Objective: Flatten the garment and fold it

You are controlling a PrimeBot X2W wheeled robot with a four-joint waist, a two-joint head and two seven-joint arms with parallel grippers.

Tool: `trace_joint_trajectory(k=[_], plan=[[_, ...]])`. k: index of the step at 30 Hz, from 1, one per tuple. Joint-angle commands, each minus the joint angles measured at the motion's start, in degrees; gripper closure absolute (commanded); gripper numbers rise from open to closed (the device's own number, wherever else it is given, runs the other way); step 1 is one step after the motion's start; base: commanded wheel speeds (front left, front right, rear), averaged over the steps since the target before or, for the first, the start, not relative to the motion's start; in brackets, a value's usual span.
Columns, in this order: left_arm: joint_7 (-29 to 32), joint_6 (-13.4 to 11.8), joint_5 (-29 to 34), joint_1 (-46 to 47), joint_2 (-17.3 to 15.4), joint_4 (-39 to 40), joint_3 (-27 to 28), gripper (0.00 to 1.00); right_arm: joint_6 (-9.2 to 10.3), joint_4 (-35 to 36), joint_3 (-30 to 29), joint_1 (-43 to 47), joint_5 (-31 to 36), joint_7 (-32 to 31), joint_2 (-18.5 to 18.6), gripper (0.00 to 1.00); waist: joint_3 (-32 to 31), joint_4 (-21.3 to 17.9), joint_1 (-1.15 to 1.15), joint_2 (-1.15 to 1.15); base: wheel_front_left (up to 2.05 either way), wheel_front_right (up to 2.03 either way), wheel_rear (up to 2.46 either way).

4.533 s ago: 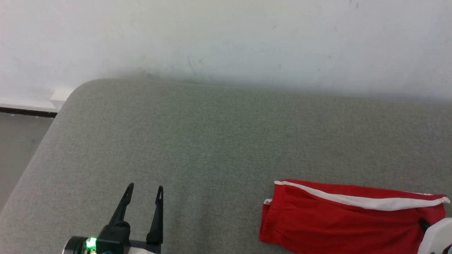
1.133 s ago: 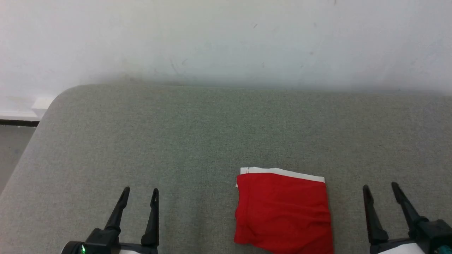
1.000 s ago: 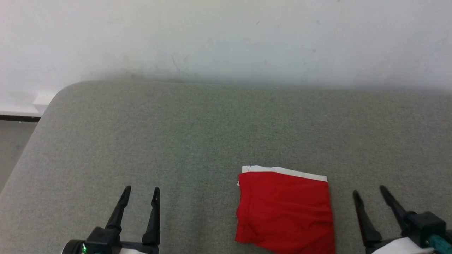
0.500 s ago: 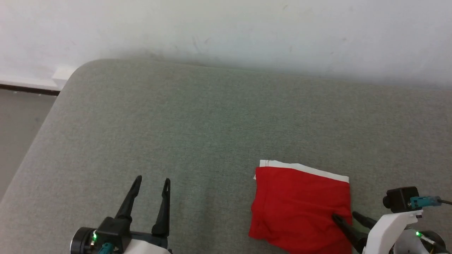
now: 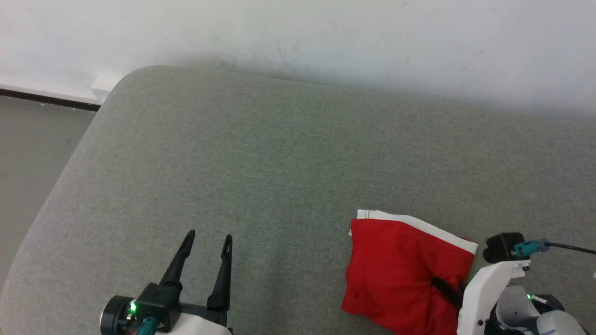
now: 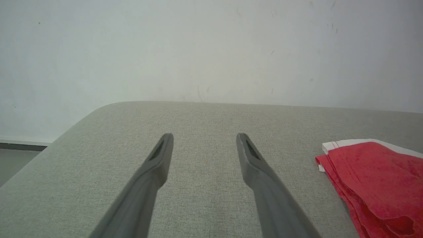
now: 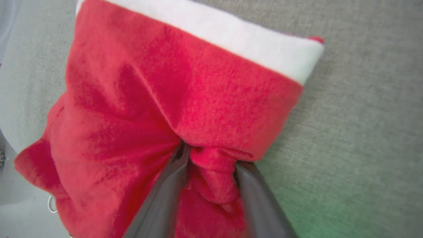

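A grey-green padded surface [image 5: 279, 163] is seen under both grippers, and a white wall [image 5: 326, 32] is met beyond their fingertips. The folded red shorts [image 5: 396, 260] are laid on the surface directly ahead of the right gripper [image 7: 211, 158] and well apart from the left gripper [image 5: 208, 237], on its inner side. The packet is almost as wide as it is long, so a long axis is hard to name. Its white band [image 7: 214, 36] is turned away from the right fingers and lies crosswise to them, a little tilted. The near edge is partly covered by the pale forearm [image 5: 484, 288] and cut off by the frame. A bunch of red fabric is pinched between the right fingers, whose tips are buried in it. The left fingers are spread, with nothing between them.
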State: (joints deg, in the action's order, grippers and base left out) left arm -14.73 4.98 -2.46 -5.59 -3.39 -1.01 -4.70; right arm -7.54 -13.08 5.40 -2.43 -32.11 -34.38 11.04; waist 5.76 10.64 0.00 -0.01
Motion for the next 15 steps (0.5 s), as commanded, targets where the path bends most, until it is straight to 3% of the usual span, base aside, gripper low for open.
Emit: trace_joint_trajectory(k=[1,4,9,15], plan=[[-0.3,0.2,0.2,1.0,0.2,-0.2,-0.3,0.0,0.05,-2.3,1.4,0.4,1.3,-0.2,-0.6,1.0,-0.3,-0.5,0.0,0.01,0.0,0.0,0.0],[-0.3,0.3,0.0,1.2,0.3,-0.3,-0.4,0.0,0.05,-2.2,3.0,-1.3,4.4,1.7,1.0,1.0,-0.7,-2.0,0.0,0.01,0.0,0.0,0.0],[-0.3,0.4,0.0,1.8,0.3,-0.1,-0.9,0.0,0.05,1.7,10.2,-5.9,11.7,2.9,7.9,1.0,-0.7,-7.7,0.0,0.01,0.0,0.0,0.0],[-0.3,1.0,-0.1,4.2,0.4,-0.8,-4.9,0.0,0.05,7.1,19.2,-11.4,15.5,0.8,21.4,1.0,1.1,-16.1,0.0,0.01,0.0,0.0,0.0]])
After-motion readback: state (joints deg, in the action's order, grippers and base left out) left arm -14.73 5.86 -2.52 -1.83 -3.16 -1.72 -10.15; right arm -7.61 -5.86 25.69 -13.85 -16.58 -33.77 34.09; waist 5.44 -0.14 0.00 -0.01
